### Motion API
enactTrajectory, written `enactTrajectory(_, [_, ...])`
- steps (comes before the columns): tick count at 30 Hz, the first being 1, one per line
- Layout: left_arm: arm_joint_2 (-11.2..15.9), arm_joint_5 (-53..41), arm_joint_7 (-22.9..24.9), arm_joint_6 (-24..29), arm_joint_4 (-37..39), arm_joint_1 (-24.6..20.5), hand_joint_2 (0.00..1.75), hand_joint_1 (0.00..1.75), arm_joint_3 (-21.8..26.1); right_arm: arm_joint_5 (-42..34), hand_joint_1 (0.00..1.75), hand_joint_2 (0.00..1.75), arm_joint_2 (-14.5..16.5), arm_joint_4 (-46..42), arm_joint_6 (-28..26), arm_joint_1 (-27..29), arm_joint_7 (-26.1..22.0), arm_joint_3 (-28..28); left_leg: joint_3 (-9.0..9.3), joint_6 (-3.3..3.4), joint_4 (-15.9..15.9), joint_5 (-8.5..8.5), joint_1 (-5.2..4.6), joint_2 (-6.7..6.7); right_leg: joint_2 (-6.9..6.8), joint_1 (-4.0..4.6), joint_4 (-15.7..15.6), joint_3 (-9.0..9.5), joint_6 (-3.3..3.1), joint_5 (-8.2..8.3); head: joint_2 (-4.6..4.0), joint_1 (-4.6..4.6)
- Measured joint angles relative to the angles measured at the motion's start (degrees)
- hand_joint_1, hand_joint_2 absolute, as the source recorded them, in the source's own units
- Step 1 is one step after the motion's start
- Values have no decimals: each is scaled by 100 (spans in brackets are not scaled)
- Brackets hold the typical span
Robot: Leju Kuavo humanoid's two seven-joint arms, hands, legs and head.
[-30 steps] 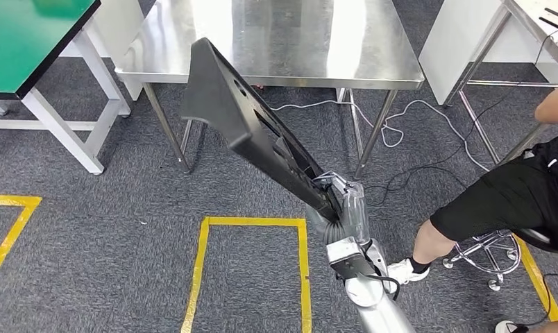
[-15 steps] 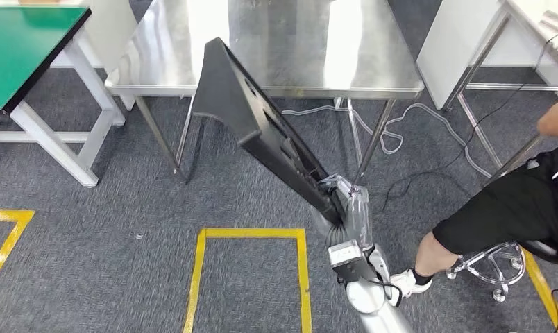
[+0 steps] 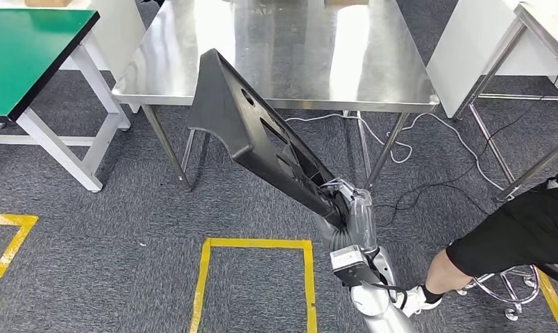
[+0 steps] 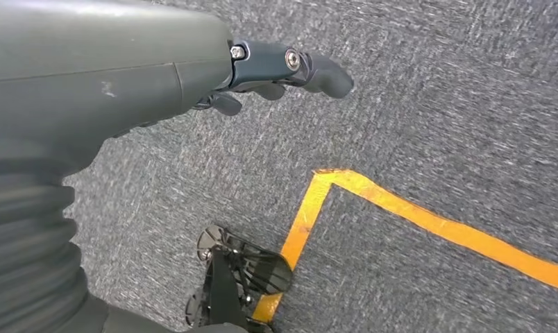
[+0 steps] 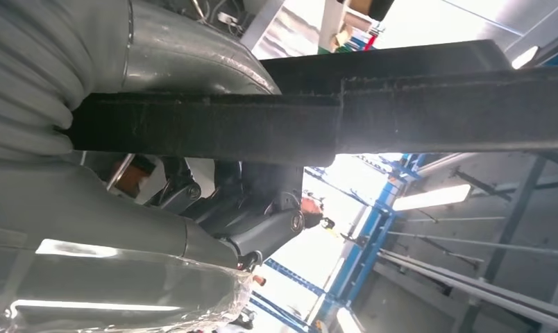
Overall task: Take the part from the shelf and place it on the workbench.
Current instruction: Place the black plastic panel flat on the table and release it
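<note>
**Inspector:** State the condition of your right hand (image 3: 347,208) and the location of the part (image 3: 255,135).

**Operator:** My right hand is clamped around the near end of the long black part. I hold it by that end so the far, broader end leads. That far end reaches up and overlaps the front edge of the steel table (image 3: 373,76). I cannot tell whether it is above the surface or just short of it; nothing shows it touching.

**Inspector:** Why the steep tilt?

**Operator:** My judgement: gripped at one end, the part must be raised to clear the table's edge before it is laid flat.

**Inspector:** The left hand (image 4: 276,73)?

**Operator:** It hangs over the carpet, away from the table, holding nothing, fingers loosely curled but apart.

**Inspector:** Hazards?

**Operator:** A seated person's leg (image 3: 498,239) is to the right of the table, near my arm. Placement is not yet done.
</note>
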Motion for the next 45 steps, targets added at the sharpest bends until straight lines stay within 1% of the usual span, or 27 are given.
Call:
enactTrajectory(2, [2, -1, 21, 29, 0, -6, 175, 0, 0, -4, 171, 175, -3, -26, -4, 24, -2, -2, 10, -61, 51, -53, 2, 8, 17, -10, -15, 76, -172, -12, 1, -8])
enactTrajectory(4, [4, -2, 30, 46, -1, -7, 175, 0, 0, -12, 171, 175, 1, -55, -7, 32, -3, -6, -70, -117, 290, -127, 30, 32, 30, -39, -23, 174, -273, -19, 1, -13])
enactTrajectory(7, [-1, -5, 31, 51, -1, -9, 175, 0, -3, -12, 171, 175, 9, -83, -7, 39, -3, -9, -683, -222, 1314, -470, 81, 65, 33, -29, -27, 292, -368, -112, -1, -26])
enactTrajectory(9, [-2, -6, 31, 52, -1, 1, 175, 0, -3, -10, 171, 175, 10, -84, -7, 61, -3, -8, -1055, -249, 1720, -615, 104, 68, 47, -11, -26, 381, -369, -195, 0, -25])
enactTrajectory(10, [-2, -6, 31, 54, -1, 6, 175, 0, -3, -9, 171, 175, 10, -84, -7, 69, -3, -8, -1099, -238, 1631, -529, 107, 68, 55, -2, -27, 445, -361, -244, 0, -26])
enactTrajectory(13, [7, -6, 32, 57, 1, 11, 175, 0, -3, -9, 171, 175, 14, -86, -6, 71, -3, -9, -802, -85, 612, 203, 65, 69, 68, 28, -38, 646, -325, -404, -1, -20])
enactTrajectory(15, [16, -6, 32, 61, -1, 12, 175, 0, -4, -9, 171, 175, 23, -94, -6, 68, -3, -10, -654, 25, 216, 414, -3, 68, 75, 43, -75, 720, -265, -492, 0, -10])
enactTrajectory(19, [12, -4, 31, 68, -4, 9, 175, 0, -4, -8, 171, 175, 26, -138, -6, 63, -2, -10, -343, 182, -16, 371, -35, 46, 70, 88, 104, 825, -63, -478, -1, -8])
enactTrajectory(20, [9, -5, 31, 69, -5, 8, 175, 0, -3, -8, 171, 175, 24, -147, -6, 52, 0, -10, -256, 212, -44, 372, -24, 42, 67, 83, 315, 711, -68, -517, -2, -2])
enactTrajectory(23, [6, -8, 31, 70, -5, 4, 175, 0, -4, -5, 171, 175, 12, -154, -4, 70, 8, -11, -166, 233, -58, 274, -18, 26, 65, 49, 1344, -71, -117, -830, -1, 9])
enactTrajectory(24, [4, -9, 32, 70, -4, 8, 175, 0, -4, -4, 171, 175, 6, -154, -3, 91, 10, -12, -123, 224, -57, 220, -18, 17, 63, 37, 1501, -290, -108, -946, -1, 8])
enactTrajectory(25, [-2, -9, 32, 69, -4, 14, 175, 0, -4, -3, 171, 175, -1, -154, -2, 108, 10, -13, -65, 210, -56, 164, -16, 7, 60, 24, 1454, -398, -69, -972, -1, 11])
enactTrajectory(26, [-9, -9, 33, 68, -3, 20, 175, 0, -4, -4, 171, 175, -7, -154, -1, 116, 10, -13, 10, 191, -56, 102, -13, -1, 54, 6, 1207, -401, 13, -865, -1, 11])
enactTrajectory(28, [-23, -10, 33, 63, -2, 25, 175, 0, -3, -10, 171, 175, -17, -153, 0, 123, 10, -13, 152, 136, -49, -32, -14, -11, 8, -32, 465, -235, 202, -335, -1, 13])
enactTrajectory(29, [-26, -11, 34, 61, -1, 24, 175, 0, -4, -13, 171, 175, -20, -152, 0, 122, 10, -12, 203, 102, -46, -99, -22, -15, -29, -32, 193, -150, 214, -113, -1, 14])
enactTrajectory(30, [-25, -11, 34, 57, 0, 21, 175, 0, -3, -14, 171, 175, -21, -156, 0, 125, 11, -12, 235, 64, -46, -165, -32, -13, -54, -26, 51, -84, 160, 33, -1, 9])
enactTrajectory(31, [-24, -15, 32, 49, 1, 20, 175, 0, -3, -13, 171, 175, -22, -164, 1, 128, 13, -12, 270, 29, -21, -203, -38, -9, -63, -18, 25, -55, 62, 77, -1, 4])
enactTrajectory(32, [-23, -21, 28, 36, 0, 18, 175, 0, -4, -12, 171, 175, -22, -174, 1, 130, 14, -13, 290, -1, 8, -223, -34, -2, -48, -18, 14, -2, -57, 61, -1, -1])
enactTrajectory(34, [-17, -38, 19, 13, -2, 14, 175, 0, -4, -10, 171, 175, -22, -199, 2, 148, 15, -21, 230, -55, 253, -234, -3, 28, -12, -46, -2, 104, -211, 40, -1, -9])
enactTrajectory(35, [-15, -44, 15, 6, -2, 12, 175, 0, -4, -9, 171, 175, -22, -207, 2, 154, 14, -26, 87, -84, 507, -267, 16, 42, -4, -54, -6, 170, -273, 14, -1, -13])
enactTrajectory(37, [-15, -49, 13, 1, -2, 13, 175, 0, -5, -5, 171, 175, -22, -216, 2, 168, 13, -32, -391, -156, 1226, -473, 57, 59, 1, -48, -12, 265, -346, -70, -1, -20])
enactTrajectory(39, [-16, -47, 13, -2, -1, 18, 175, 0, -5, -3, 171, 175, -22, -217, 2, 191, 13, -34, -862, -212, 1726, -770, 93, 65, 17, -38, -11, 372, -359, -176, 0, -22])
enactTrajectory(40, [-16, -46, 13, -2, -1, 21, 175, 0, -5, -3, 171, 175, -23, -217, 2, 201, 13, -35, -987, -222, 1737, -818, 103, 67, 27, -36, -11, 444, -350, -235, 0, -22])
enactTrajectory(41, [-15, -46, 13, -2, -1, 23, 175, 0, -4, -3, 171, 175, -22, -217, 2, 208, 14, -36, -1022, -214, 1572, -741, 108, 69, 35, -35, -12, 533, -337, -301, 0, -23])
enactTrajectory(42, [-14, -46, 13, -2, -1, 25, 175, 0, -4, -3, 171, 175, -22, -219, 2, 210, 14, -37, -980, -187, 1264, -523, 106, 69, 40, -32, -14, 626, -323, -370, -1, -24])
enactTrajectory(44, [-5, -47, 13, -2, 2, 33, 175, 0, -5, -4, 171, 175, -21, -221, 2, 206, 14, -39, -830, -85, 563, 113, 73, 69, 50, -13, -26, 766, -282, -510, -1, -27])
enactTrajectory(45, [0, -46, 13, -2, 2, 36, 175, 0, -5, -4, 171, 175, -20, -224, 2, 205, 14, -40, -773, -42, 346, 332, 51, 66, 55, 0, -46, 812, -254, -575, -1, -27])
